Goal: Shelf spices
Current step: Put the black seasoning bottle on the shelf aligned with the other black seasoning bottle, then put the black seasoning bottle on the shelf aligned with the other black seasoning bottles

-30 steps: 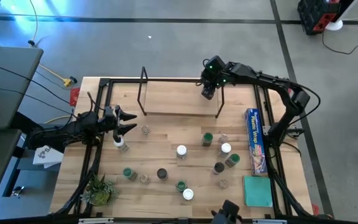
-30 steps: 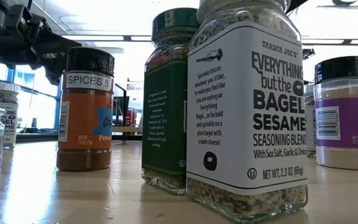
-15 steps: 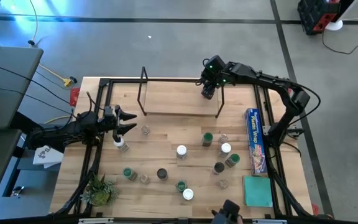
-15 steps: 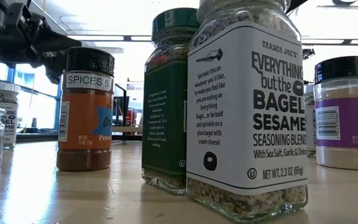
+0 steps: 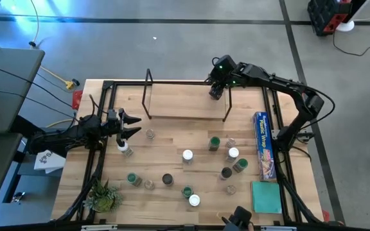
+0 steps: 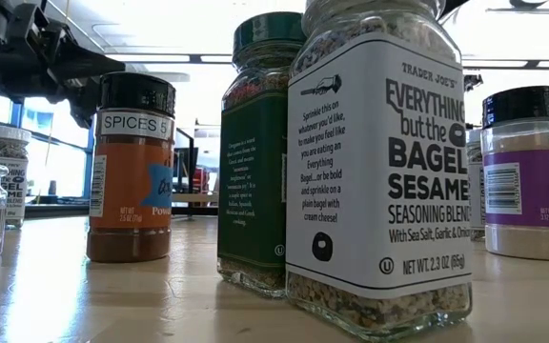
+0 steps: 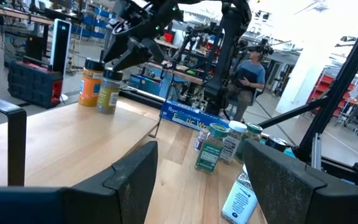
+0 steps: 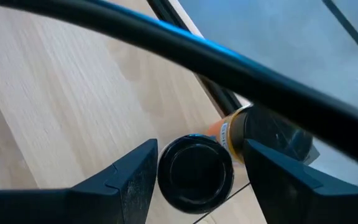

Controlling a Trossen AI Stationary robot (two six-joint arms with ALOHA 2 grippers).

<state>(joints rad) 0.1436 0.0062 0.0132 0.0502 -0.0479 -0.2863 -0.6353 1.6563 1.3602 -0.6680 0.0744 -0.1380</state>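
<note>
Your right gripper (image 5: 216, 94) hangs over the right end of the shelf (image 5: 185, 106), at the far side of the table (image 5: 172, 138). Its fingers (image 8: 135, 177) stand apart on either side of a black-lidded jar (image 8: 196, 172) directly below; from the wrist view you cannot tell whether they touch it, so read the tool as spread, not clenched. Just beside that jar stands an orange-labelled jar (image 8: 229, 134), also with a dark lid. From the left wrist view the same pair shows on the shelf board: an orange-filled jar (image 7: 91, 82) and an olive-coloured one (image 7: 109, 92), touching or nearly so, under the right gripper (image 7: 126, 56).

Your left gripper (image 5: 132, 126) waits at the table's left edge, fingers spread and holding nothing, with a white-capped jar (image 5: 124, 148) just in front of it.

The rest of the spices stand loose on the table between shelf and near edge. You see green lids (image 5: 214, 142), white lids (image 5: 187, 155), a dark lid (image 5: 167, 179) and clear ones (image 5: 150, 133). In the low view the closest container is a clear jar of Everything but the Bagel seasoning (image 6: 379, 171), filled with a speckled seed mix. Beside it stand a green-labelled jar (image 6: 255, 152) of reddish flakes and a jar of rust-coloured powder (image 6: 132, 167).

The blue plastic-wrap box (image 5: 264, 145) lies along the right side.
</note>
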